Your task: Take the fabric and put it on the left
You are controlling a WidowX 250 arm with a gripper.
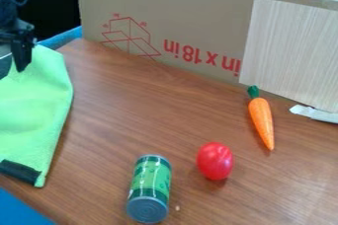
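A blue surface (20, 211) lies between 7 and 8 o'clock, at the near corner of a brown wood-grain counter (151, 110). Just past 6 o'clock, a green-labelled cylindrical can with grey metal ends (150, 187) rests on its side. At 9 o'clock, running out past the view's edge, is the task's item, a lime-green fabric with a black strip on its near edge (36, 103). A glossy red oval toy (214, 161) sits at 5 o'clock, and a slender orange carrot with a green top (262, 120) lies between 3 and 4.

Toward 10 o'clock, the black robot gripper (18, 64) is at the fabric's far end; how wide its jaws stand, and whether they hold the cloth, cannot be told. Beyond, a pale wood-grain panel (290, 51) stands at 2 o'clock against a tan cardboard sheet with red markings (191, 21) at 12.

A shallow pinch on so broad a cloth could let it slip free or bunch up. Let go too far toward 9 o'clock, it may slide off the counter; swung toward 6, its loose near corner could roll the can.
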